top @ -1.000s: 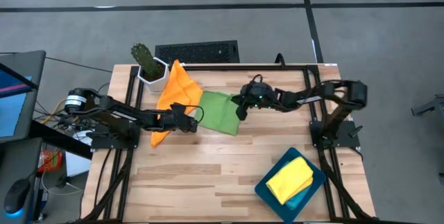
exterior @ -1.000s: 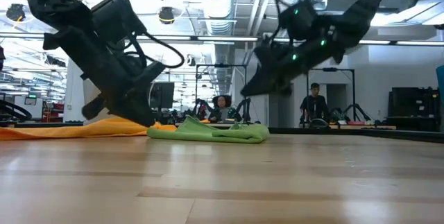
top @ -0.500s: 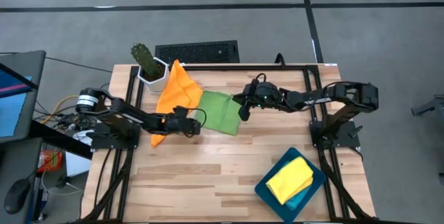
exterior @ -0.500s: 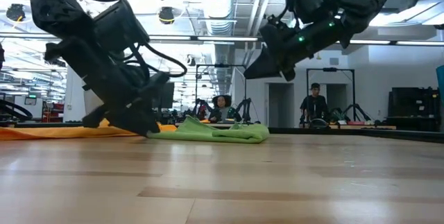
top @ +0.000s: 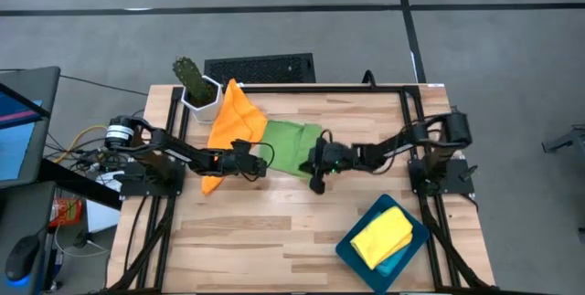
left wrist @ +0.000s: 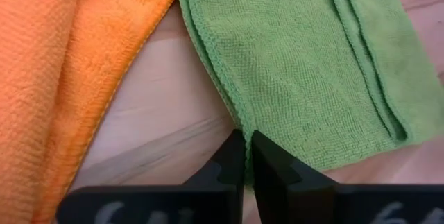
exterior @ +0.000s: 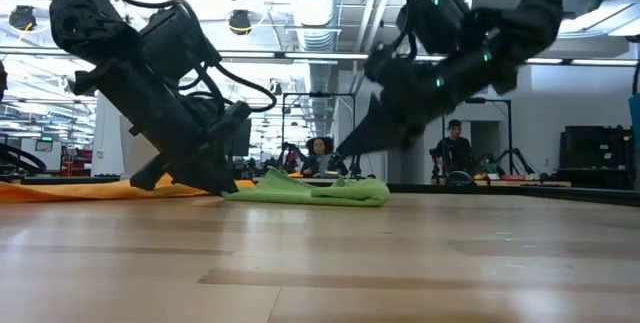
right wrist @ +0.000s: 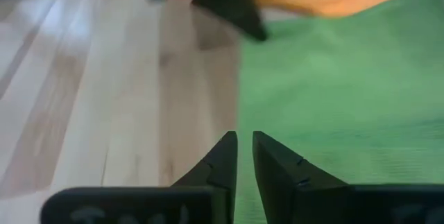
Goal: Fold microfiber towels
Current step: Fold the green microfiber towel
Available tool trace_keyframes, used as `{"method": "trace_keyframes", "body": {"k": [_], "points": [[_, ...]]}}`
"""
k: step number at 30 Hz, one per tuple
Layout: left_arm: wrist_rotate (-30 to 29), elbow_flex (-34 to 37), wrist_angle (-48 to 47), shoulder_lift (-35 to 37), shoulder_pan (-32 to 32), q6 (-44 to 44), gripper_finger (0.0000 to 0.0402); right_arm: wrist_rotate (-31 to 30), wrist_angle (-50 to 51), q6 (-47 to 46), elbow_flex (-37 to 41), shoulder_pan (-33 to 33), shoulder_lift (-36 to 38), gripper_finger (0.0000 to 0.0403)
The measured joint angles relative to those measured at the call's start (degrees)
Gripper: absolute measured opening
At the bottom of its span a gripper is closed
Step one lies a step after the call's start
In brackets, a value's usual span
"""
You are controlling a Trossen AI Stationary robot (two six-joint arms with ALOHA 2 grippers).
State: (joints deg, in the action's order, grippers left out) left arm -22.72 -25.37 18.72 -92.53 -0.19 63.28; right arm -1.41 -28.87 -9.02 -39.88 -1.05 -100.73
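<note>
High view: wooden surface (top: 274, 231) carries an orange towel (top: 233, 121) at the far left corner, partly overlapped by a green towel (top: 291, 147) just toward the middle; a yellow towel (top: 382, 235) sits folded in the teal tray (top: 416, 240) at the near right corner. Left hand (left wrist: 247, 156) is pinched tight on the green towel's hem at its near left corner. Right hand (right wrist: 244, 156), fingers narrowly parted, hovers at the near edge, gripping nothing. Cloth looks light, limp, likely to sag; corners and hems are the best holds.
</note>
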Motion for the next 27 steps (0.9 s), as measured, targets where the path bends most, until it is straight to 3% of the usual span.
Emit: {"method": "trace_keyframes", "body": {"k": [8,13,27], "points": [[0.61,-0.01,0.93,0.02,-0.04,0.27,0.0002,-2.61,-10.28,-1.68,-0.02,2.56,-11.04,0.0033],[5.68,-0.3,1.24,1.12,-0.23,-0.08,0.0001,-2.84,-11.95,-5.4,-0.2,2.48,-13.55,0.0016],[8.33,-1.48,-1.47,4.42,1.85,-0.75,0.0,-4.87,-9.13,-0.1,0.01,3.21,-3.06,0.0021]]}}
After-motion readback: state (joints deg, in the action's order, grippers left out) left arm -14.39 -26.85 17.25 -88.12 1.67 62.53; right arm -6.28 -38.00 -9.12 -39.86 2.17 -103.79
